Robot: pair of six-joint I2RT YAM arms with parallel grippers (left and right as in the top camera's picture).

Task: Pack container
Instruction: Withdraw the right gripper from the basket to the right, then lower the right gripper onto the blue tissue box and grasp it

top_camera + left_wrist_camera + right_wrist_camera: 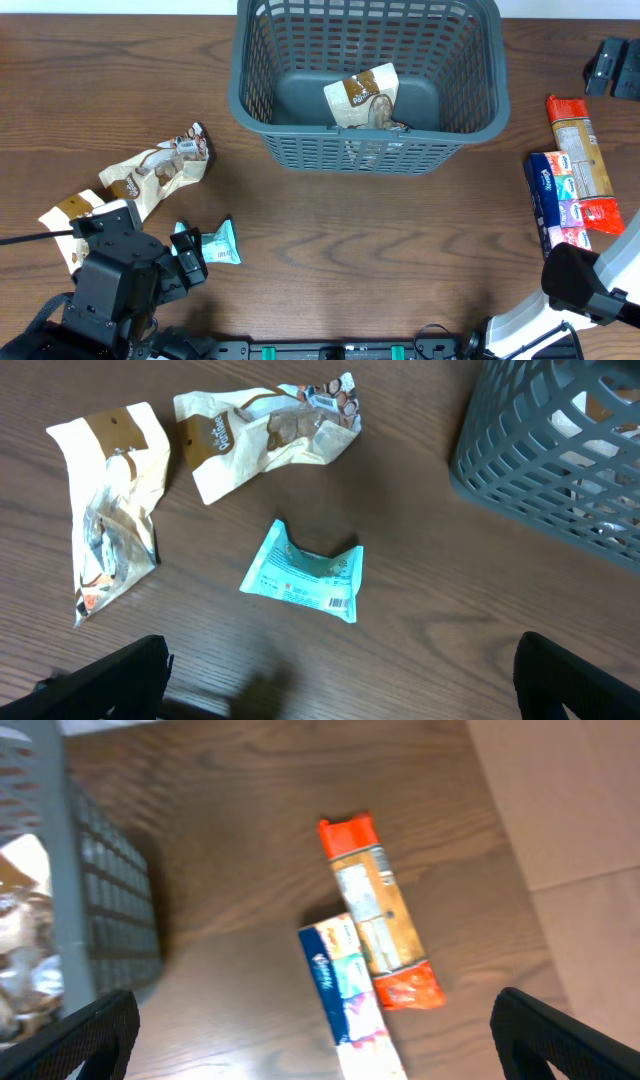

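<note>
The dark grey-blue slotted container [368, 150] stands at the back centre of the table, with one cream-and-brown snack pack [362, 98] inside. It shows at the right edge of the left wrist view [560, 470] and the left edge of the right wrist view [100, 900]. My left gripper [340, 685] is open and empty, above the table just short of a small teal pack [305, 572]. My right gripper [320, 1040] is open and empty, above a blue pack [345, 995] and an orange pack [378, 915].
Two cream-and-brown snack packs [265, 432] [112, 510] lie at the left, beyond the teal pack [222, 245]. The blue pack [556, 200] and orange pack [582, 165] lie side by side at the right. The black fingers of my right gripper show at the far right corner.
</note>
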